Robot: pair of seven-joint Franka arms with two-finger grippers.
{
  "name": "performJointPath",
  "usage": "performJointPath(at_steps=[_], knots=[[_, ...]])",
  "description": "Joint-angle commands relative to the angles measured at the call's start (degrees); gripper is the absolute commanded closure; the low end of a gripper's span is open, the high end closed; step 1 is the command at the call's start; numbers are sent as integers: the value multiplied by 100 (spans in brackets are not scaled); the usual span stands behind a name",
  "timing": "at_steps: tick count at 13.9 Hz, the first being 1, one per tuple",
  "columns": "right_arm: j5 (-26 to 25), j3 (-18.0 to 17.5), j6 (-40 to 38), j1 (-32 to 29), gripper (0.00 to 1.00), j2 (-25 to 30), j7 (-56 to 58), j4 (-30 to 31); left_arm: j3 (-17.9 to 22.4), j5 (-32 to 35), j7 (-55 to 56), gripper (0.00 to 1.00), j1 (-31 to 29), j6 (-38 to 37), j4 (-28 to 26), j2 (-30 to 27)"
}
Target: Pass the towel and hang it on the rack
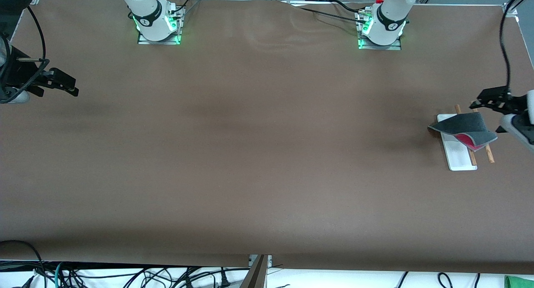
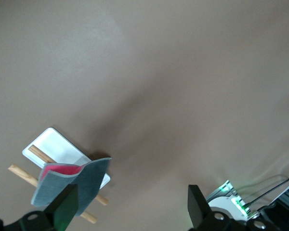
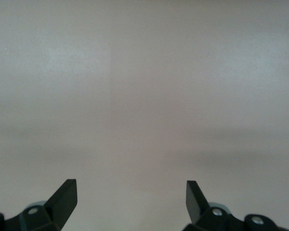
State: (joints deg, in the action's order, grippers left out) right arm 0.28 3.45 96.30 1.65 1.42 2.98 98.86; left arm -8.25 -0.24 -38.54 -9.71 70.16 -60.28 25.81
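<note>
The towel (image 1: 465, 127) hangs folded over the rack's two wooden rods (image 1: 489, 154), dark grey side out, with pink-red showing inside the fold (image 2: 62, 169). The rack's white base (image 1: 459, 154) lies at the left arm's end of the table. My left gripper (image 1: 480, 100) hovers high above the table, open, with nothing between its fingers; in the left wrist view the towel (image 2: 72, 185) sits by one finger (image 2: 67, 209), apart from it. My right gripper (image 1: 69, 84) waits open and empty over the right arm's end of the table, and the right wrist view shows only bare brown tabletop between its fingers (image 3: 62, 197).
Both arm bases (image 1: 158, 25) (image 1: 381, 29) stand along the table edge farthest from the front camera. Loose cables (image 1: 125, 275) lie below the table's nearest edge. A black cable (image 1: 505, 41) runs down to the left wrist.
</note>
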Motion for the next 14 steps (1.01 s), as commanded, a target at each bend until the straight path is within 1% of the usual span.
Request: performJointPath(at_steps=[1,2,4,5,7,8,9,10,11,12,13,14], knots=[[-19,-19,3,-6,0,7,89,-43,69,269,731,0,425,59,-239,-286],[-19,-19,-14,-6,0,7,98,-43,69,278,995,0,583,59,-352,-426],[-19,-19,-14,-6,0,7,98,-43,60,340,1383,0,637,67,-590,-672],[-19,-28,-6,-6,0,7,98,-51,86,340,1515,0,672,285,-799,-900],[-19,-28,-41,2,0,-1,98,-139,139,340,1613,0,699,1214,-2035,-1575],[-19,-28,-41,-6,0,-1,98,-139,165,323,1622,0,699,1576,-2554,-1909],[-19,-28,-41,-6,0,-45,98,-157,174,305,1726,0,708,1840,-2898,-2182],[-19,-28,-41,2,0,-54,98,-166,183,331,2058,0,786,1982,-3024,-2307],[-19,-28,-50,2,0,-45,98,-166,392,323,2487,0,952,2131,-3155,-2369],[-19,-28,-50,2,0,-54,98,-166,760,314,2761,0,1397,2429,-3348,-2483],[-19,-28,-50,2,0,-54,106,-166,972,322,2869,0,1611,2754,-3559,-2553],[-19,-28,-50,-6,0,-54,107,-166,974,270,2878,0,1604,2853,-3657,-2589]])
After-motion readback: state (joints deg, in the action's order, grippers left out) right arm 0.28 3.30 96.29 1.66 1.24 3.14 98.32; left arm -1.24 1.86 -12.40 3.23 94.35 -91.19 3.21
